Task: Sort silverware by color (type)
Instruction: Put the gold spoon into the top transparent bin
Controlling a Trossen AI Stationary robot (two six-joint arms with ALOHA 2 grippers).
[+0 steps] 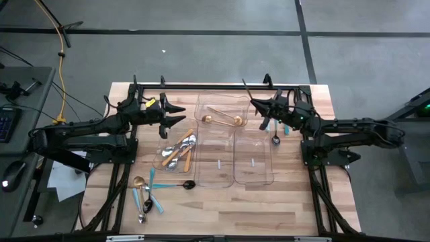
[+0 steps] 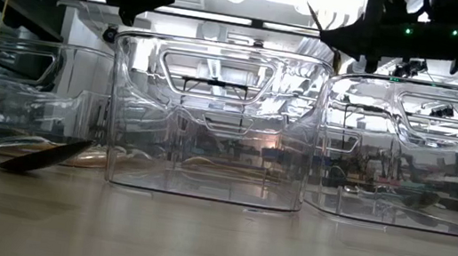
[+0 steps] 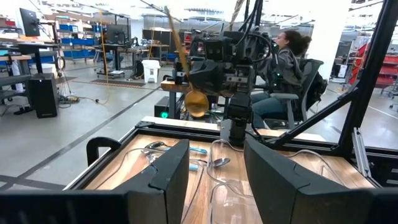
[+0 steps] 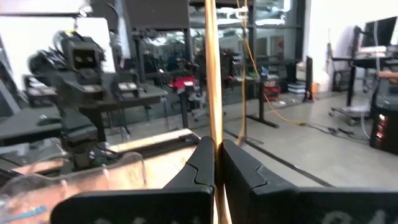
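My right gripper [image 1: 257, 105] is shut on a gold spoon [image 3: 196, 102] above the right end of the far clear tray [image 1: 201, 101]. That tray holds other gold spoons [image 1: 225, 119]. My left gripper [image 1: 179, 115] is open and empty, above the table just left of that tray. Orange-handled silver pieces [image 1: 178, 153] lie in the left tray. A gold spoon [image 1: 139, 183], teal-handled pieces [image 1: 153, 195] and a dark spoon [image 1: 189, 184] lie loose on the table at the near left. Light-blue-handled pieces [image 1: 277, 134] lie on the table under my right arm. My right gripper pinches the gold spoon's thin handle [image 4: 212, 134] between its two fingers, toward the bowl end. The fingers lie about level, pointing toward the table's left, across the handle. The spoon stands nearly upright and clear of the tray, its bowl [image 3: 196, 103] below the fingers and its handle end [image 3: 169, 22] above.
Two more clear trays [image 1: 216, 176] [image 1: 253, 176] stand side by side at the middle of the table, and the low view [image 2: 211, 126] looks through them. Black frame rails run along the far edge [image 1: 201, 85] and down both sides. A seated person [image 3: 287, 59] shows beyond the table.
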